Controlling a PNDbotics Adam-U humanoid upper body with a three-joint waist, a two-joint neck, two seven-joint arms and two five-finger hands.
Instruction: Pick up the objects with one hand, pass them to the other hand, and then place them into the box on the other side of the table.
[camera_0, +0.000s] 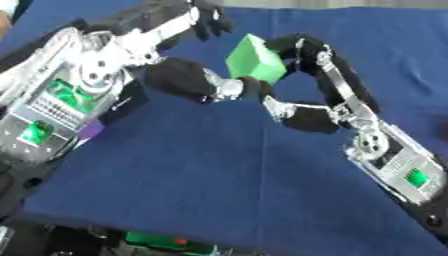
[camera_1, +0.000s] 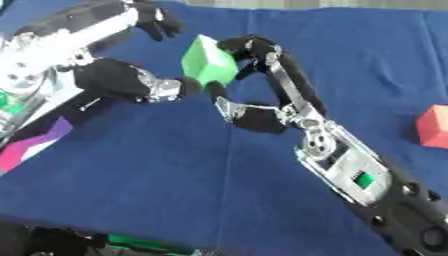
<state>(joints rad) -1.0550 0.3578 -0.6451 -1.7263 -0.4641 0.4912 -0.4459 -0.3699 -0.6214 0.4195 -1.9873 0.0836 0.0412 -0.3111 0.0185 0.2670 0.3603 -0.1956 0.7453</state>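
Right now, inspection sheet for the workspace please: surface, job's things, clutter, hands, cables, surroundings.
Surface: blue cloth covers the table, with light creases.
Job's things: green block held up by the right hand, off the cloth; red block lies at the right edge, apart from the hands. Box: black and white, at the left, partly behind the left hand.
Clutter: purple and pink shape at the left edge, cannot tell what it is.
Hands: left hand touches the green block from the left, fingers open; right hand has its fingers curled round the block's far right side.
Cables: nothing seen.
Surroundings: dark gear with a green part along the near edge.
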